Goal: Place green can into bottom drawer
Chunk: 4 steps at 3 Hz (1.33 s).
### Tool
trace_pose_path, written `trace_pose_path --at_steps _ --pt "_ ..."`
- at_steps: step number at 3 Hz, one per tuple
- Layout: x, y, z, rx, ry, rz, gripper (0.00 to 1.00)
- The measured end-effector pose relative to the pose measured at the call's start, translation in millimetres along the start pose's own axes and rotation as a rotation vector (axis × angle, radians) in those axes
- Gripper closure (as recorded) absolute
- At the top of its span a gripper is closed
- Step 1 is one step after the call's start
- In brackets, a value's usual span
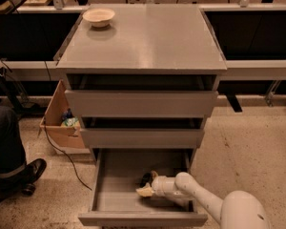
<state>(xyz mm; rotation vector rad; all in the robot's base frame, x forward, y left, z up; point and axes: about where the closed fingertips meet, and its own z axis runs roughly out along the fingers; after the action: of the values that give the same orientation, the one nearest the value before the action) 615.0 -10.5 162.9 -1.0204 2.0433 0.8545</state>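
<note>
Bottom drawer [133,218] pulled open, at 6 o'clock of cabinet [143,46]. Arm [200,199] reaches in from 4 o'clock. Gripper [145,187] is inside drawer, approx mid-depth, right of centre. Can't tell if gripper is apart or clamped. Green can not clearly seen, only a dark shape at gripper tip. Bowl [99,17] on cabinet top, 11 o'clock

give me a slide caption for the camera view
Gripper reaching inside the open bottom drawer, with a beige bowl on the cabinet top.
</note>
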Motion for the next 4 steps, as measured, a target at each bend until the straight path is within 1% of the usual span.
trace_pose_path --at_steps 1,4 --pt "10.0 1.4 13.4 -0.014 -0.003 0.001 0.86" --pt "15.4 5.6 21.8 -0.034 -0.011 0.006 0.16"
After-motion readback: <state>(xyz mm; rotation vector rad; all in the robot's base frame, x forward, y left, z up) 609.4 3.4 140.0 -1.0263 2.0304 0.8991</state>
